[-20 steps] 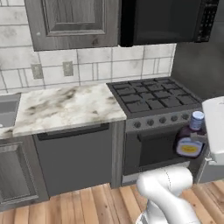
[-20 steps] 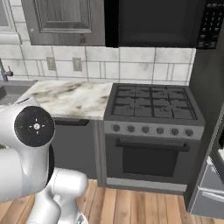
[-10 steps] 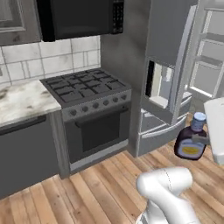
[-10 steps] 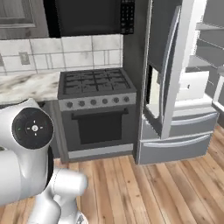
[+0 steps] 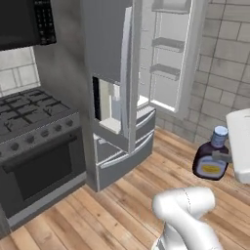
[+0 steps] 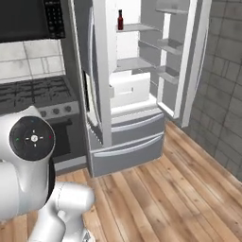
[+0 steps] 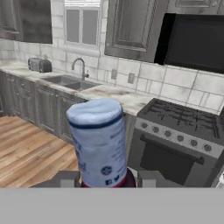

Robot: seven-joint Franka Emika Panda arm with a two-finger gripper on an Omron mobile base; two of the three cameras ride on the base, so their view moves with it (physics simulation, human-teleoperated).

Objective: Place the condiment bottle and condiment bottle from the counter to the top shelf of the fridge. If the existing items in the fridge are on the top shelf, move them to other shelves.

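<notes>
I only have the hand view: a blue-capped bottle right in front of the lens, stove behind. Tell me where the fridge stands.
Observer: The fridge is ahead in the base views, doors open.
Operator: Report what is on the top shelf.
Observer: A small dark red bottle stands on an upper shelf, seen from the right base view; I cannot confirm it is the topmost.
Operator: Confirm my grip.
Observer: In the left base view the tool is shut on the condiment bottle, held upright beside the arm.
</notes>
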